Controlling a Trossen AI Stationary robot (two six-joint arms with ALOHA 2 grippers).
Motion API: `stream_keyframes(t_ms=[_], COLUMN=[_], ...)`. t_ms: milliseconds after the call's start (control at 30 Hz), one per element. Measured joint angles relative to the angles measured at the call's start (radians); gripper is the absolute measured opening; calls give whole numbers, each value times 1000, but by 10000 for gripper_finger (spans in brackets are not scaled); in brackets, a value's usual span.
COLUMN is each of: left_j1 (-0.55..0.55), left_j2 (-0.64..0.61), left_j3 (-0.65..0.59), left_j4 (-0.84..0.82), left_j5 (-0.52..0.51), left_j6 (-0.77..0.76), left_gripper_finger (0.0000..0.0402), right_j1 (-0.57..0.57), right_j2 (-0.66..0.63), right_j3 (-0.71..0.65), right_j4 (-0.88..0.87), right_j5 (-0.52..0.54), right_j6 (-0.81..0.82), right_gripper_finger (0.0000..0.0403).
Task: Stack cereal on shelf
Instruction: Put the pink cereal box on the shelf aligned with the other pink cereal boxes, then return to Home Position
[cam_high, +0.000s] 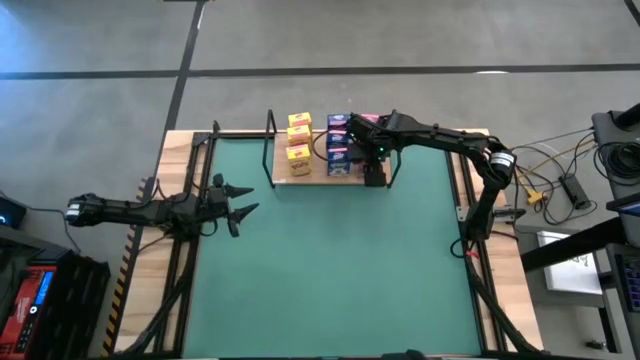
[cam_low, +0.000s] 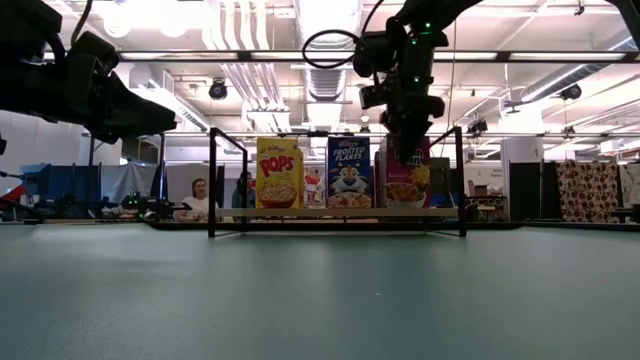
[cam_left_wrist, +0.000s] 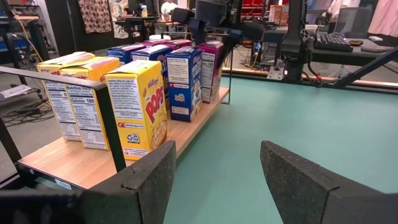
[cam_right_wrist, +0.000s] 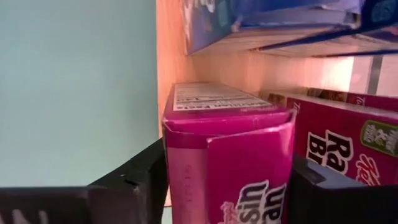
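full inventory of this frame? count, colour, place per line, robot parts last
yellow cereal boxes: three, yellow, upright in a row at one end of the shelf
blue cereal boxes: three, blue, upright mid-shelf
pink cereal boxes: at least two visible, magenta, far end of the shelf
shelf: one, light wood with black uprights, back edge of the mat
table mat: one, green, covers the table
people: two, seated in the room behind
left gripper: open, empty, over the mat's left side
right gripper: around the front pink box on the shelf

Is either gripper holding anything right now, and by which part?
The right gripper brackets a pink cereal box by its top end, on the shelf. The left gripper holds nothing.
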Motion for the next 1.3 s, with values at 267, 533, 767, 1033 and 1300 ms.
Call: stream_keyframes(t_ms=[267,533,767,1033,1300], left_j1=[0,0,0,0,0], left_j2=[0,0,0,0,0], left_j3=[0,0,0,0,0], left_j4=[0,0,0,0,0], left_j5=[0,0,0,0,0], left_j6=[0,0,0,0,0], left_gripper_finger=[218,218,218,218,218], right_j1=[0,0,0,0,0], right_j2=[-7,-55,-93,-172,-278], right_j3=[0,2,2,2,2], right_j4=[-14,-29,-45,-44,-57], right_j5=[18,29,35,93,114], right_j6=[56,100,148,303,464], right_gripper_finger=[251,291,297,297,297])
